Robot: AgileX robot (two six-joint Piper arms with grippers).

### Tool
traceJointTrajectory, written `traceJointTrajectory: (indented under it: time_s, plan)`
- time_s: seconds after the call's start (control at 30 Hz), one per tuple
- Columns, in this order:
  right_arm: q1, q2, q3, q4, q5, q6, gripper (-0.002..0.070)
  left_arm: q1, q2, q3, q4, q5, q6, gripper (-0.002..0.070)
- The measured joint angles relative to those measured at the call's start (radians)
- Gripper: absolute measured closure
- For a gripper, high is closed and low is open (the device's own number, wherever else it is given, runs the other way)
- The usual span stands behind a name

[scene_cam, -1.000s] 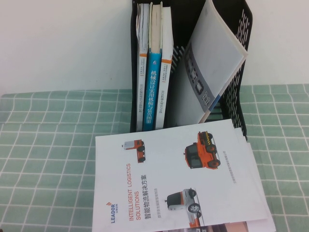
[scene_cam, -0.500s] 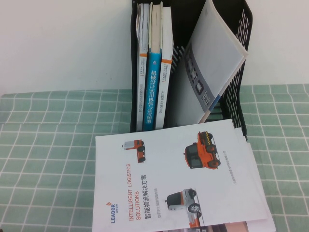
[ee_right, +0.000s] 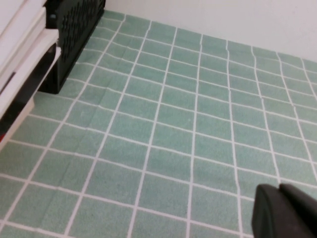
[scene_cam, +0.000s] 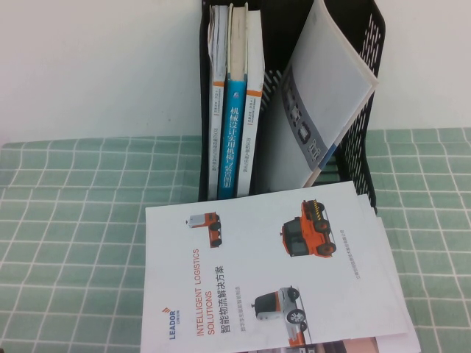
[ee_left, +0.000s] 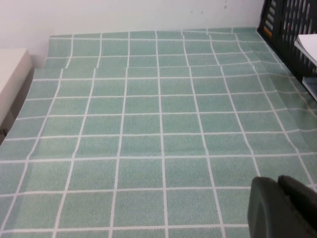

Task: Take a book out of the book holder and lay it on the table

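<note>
Stack of flat glossy books (scene_cam: 276, 268) on gridded table (scene_cam: 73, 220) | mesh book holder (scene_cam: 368, 44) | right tool (ee_right: 287, 210) together | left tool (ee_left: 282, 206) seemingly together

- No arm was seen in the high view.
- The left gripper (ee_left: 285, 206) was seen only as a dark tip at the edge of the left wrist view, raised over the cloth.
- The right gripper (ee_right: 285, 210) was held closed, raised over the cloth, nothing gripped.

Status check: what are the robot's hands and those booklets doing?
Left gripper, right gripper shut, empty, off to the sides. Booklets flat on table. Nothing blocking.
</note>
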Motion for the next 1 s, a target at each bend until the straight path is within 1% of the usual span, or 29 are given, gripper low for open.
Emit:
traceJointTrajectory:
  time_s: [1.0]
  plan:
    - [0.0,0.0,0.0,0.036,-0.002,0.0,0.0678,0.0,0.0,0.0,0.0,0.0,0.0,0.0678]
